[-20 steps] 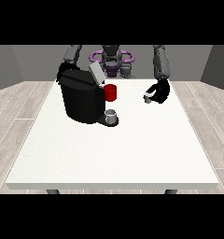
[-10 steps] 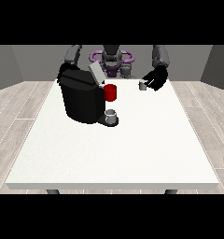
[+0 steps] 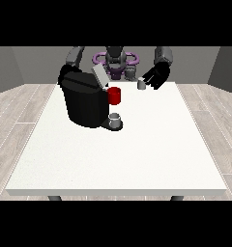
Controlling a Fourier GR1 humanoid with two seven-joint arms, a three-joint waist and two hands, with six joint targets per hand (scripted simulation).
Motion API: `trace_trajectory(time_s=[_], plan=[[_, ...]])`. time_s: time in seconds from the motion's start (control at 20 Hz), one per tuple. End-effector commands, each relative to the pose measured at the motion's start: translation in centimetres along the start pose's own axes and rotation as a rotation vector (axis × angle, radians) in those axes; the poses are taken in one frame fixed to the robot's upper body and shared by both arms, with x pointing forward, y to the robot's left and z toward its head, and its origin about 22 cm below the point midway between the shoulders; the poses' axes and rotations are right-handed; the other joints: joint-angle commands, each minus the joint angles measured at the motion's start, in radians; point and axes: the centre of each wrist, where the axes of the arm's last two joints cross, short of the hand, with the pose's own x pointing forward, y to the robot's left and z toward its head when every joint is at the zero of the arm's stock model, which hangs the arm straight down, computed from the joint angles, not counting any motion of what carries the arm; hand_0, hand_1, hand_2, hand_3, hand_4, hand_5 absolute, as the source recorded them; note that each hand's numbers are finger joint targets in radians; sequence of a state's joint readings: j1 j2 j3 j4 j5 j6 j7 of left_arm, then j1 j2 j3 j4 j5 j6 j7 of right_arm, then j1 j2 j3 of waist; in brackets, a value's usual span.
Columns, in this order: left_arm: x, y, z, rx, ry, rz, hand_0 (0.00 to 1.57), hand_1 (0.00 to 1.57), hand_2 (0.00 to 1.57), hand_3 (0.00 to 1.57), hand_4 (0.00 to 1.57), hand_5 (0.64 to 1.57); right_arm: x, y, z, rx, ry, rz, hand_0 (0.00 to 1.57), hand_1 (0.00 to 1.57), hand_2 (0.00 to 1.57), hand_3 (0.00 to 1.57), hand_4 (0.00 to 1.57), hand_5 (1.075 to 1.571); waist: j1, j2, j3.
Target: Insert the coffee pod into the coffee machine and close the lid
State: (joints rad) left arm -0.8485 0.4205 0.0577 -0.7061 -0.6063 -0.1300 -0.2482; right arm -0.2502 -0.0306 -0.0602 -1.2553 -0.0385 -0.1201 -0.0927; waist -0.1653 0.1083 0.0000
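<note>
My hand at the view's right seems to pinch the coffee pod, at two o'clock from the coffee machine. The lid stands open, so inserting and closing are both left.

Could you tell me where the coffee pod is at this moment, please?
The coffee pod is at the table's far edge, right of centre in the front view, at the fingers of the hand at the view's right.

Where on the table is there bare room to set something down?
The whole near half of the white table, in front of the coffee machine, is bare, as is the view's right side below the robot hand. It is crowded around the machine: red cup and grey cup.
</note>
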Motion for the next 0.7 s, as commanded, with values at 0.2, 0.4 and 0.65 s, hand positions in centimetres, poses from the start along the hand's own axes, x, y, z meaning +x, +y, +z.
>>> trace_trajectory(time_s=[0.2, 0.4, 0.65], plan=[[3.8, 4.9, -2.2, 0.111, -0.009, -0.032, 1.02, 1.02, 1.21, 1.23, 0.50, 1.571, 2.5, 4.4, -0.1, 0.055, -0.075, -0.011, 0.00, 0.00, 0.00, 0.00, 0.49, 1.571, -0.063, 0.038, 0.0000], [4.8, 7.4, -2.7, 0.182, 0.043, 0.019, 1.21, 1.21, 1.25, 1.19, 0.49, 1.571, 4.1, 3.9, -0.7, 0.099, -0.101, -0.004, 0.00, 0.00, 0.00, 0.00, 0.53, 1.571, -0.126, 0.055, -0.0002], [7.5, 9.4, -3.3, 0.156, -0.038, -0.012, 1.26, 1.26, 1.32, 1.25, 0.52, 1.571, 3.4, 1.6, -1.4, 0.044, -0.108, 0.008, 0.00, 0.00, 0.00, 0.00, 0.51, 1.571, -0.104, 0.088, 0.0003]])
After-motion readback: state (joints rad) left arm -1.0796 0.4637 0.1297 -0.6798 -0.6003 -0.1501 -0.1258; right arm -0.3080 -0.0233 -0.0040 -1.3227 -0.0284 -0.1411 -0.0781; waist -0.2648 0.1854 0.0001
